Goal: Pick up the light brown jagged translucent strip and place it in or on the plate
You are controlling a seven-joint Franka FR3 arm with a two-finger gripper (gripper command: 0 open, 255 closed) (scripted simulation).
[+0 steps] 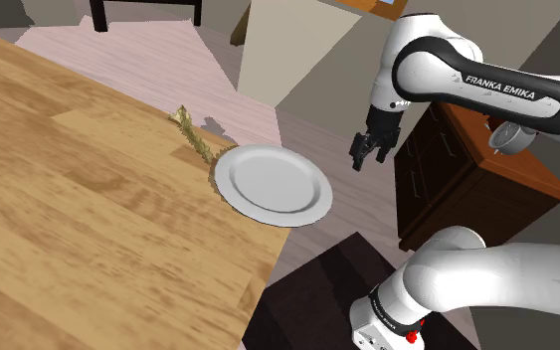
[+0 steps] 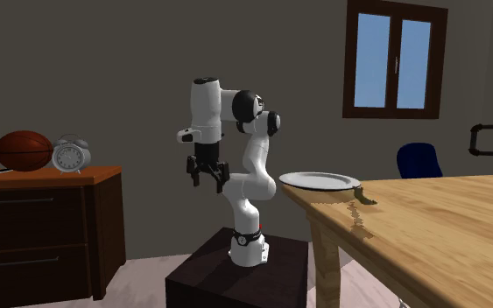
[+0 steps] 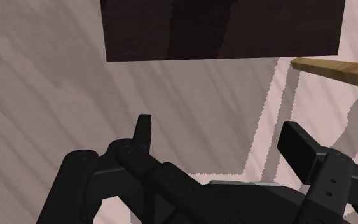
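A light brown jagged strip (image 1: 193,139) lies on the wooden table (image 1: 89,219), right by the far rim of the white plate (image 1: 273,182). The plate sits at the table's corner nearest the arm. My gripper (image 1: 370,154) hangs off the table, to the shoulder view's right of the plate and above the floor, pointing down. In the wrist view the gripper (image 3: 220,130) stands open with only floor between its fingers. The second exterior view has the gripper (image 2: 207,178) left of the plate (image 2: 320,181), with the strip (image 2: 362,199) just beyond it.
A dark wooden dresser (image 2: 34,219) stands close behind the gripper, carrying a basketball (image 2: 23,150) and an alarm clock (image 2: 69,155). The dark stand (image 2: 235,276) is below the arm. A blue chair (image 2: 419,160) stands past the table. The table corner (image 3: 336,69) juts in near the gripper.
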